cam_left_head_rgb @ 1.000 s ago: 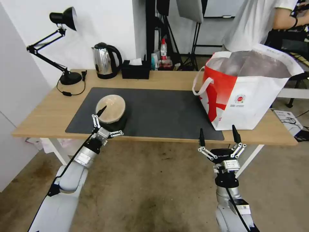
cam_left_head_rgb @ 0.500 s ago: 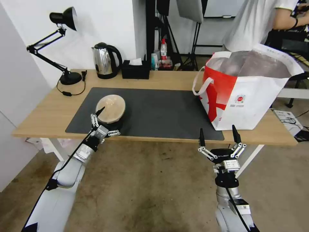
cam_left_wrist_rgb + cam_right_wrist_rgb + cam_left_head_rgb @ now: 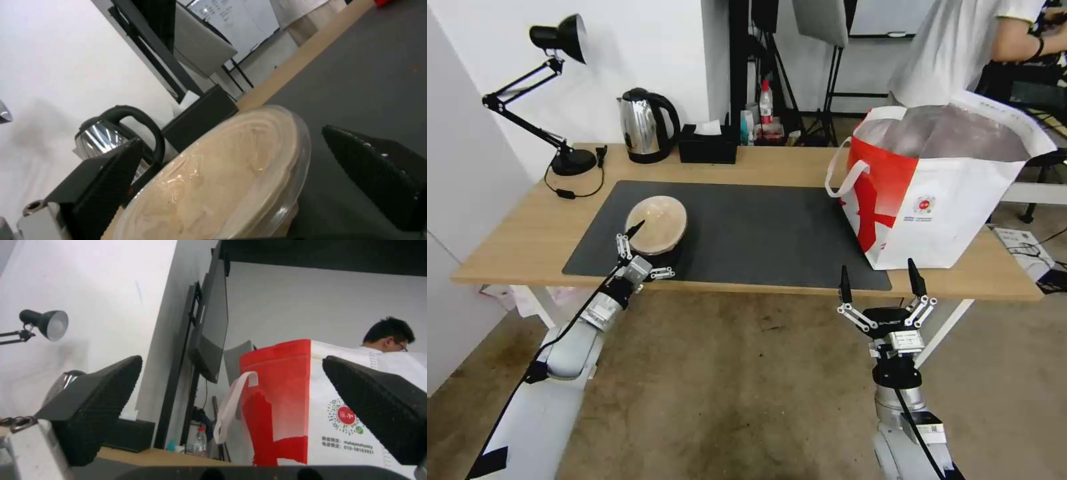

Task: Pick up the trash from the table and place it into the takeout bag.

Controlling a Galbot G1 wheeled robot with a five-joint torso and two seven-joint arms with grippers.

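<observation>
My left arm has slid a little toward me and to the left since a moment ago, and the tan bowl has not moved. My left pincer sits at the near edge of the table, and its two fingers are wide apart, one on each side of the bowl. I cannot tell if they touch it. In the left wrist view the bowl's clear lid lies between my two black fingertips.

The bowl sits on the dark grey mat, at about 9 o'clock on it. The takeout bag stands open at 3 o'clock, at the right end of the mat, with its red side facing the bowl. The bowl and the bag are well apart.

My right pincer hangs in front of the table edge, just below the bag, and its fingers are spread apart with nothing in them.

At the far side of the table, at 11 o'clock, stand a steel kettle and a black tissue box. A black desk lamp stands at 10 o'clock by the white wall. The floor below is brown and stained.
</observation>
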